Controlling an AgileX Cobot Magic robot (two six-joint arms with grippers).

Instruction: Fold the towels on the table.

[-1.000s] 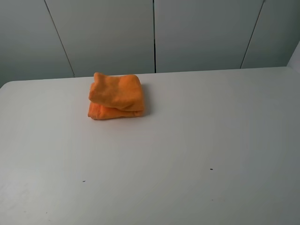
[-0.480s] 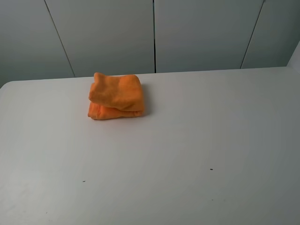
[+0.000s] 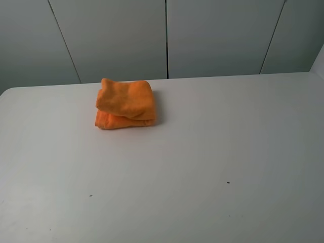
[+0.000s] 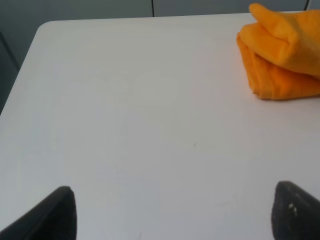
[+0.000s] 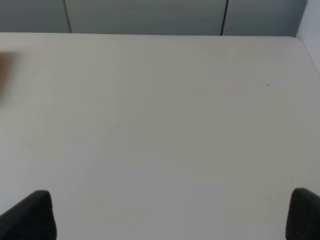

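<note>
A towel lies folded, well apart from both spread grippers.

The towel (image 3: 125, 104) is soft, fuzzy orange cloth, a napped terry or microfibre with a matt, light-absorbing pile and rounded, plump folds; its texture shows best in the left wrist view (image 4: 282, 52). The table (image 3: 202, 152) is a smooth, hard white surface with a matt finish and only a faint, diffuse sheen, marked by a few tiny dark specks. The left gripper's fingertips (image 4: 55, 215) and the right gripper's fingertips (image 5: 30, 217) look like matt black plastic or rubber. The wall panels (image 3: 217, 35) behind are smooth, flat grey.
</note>
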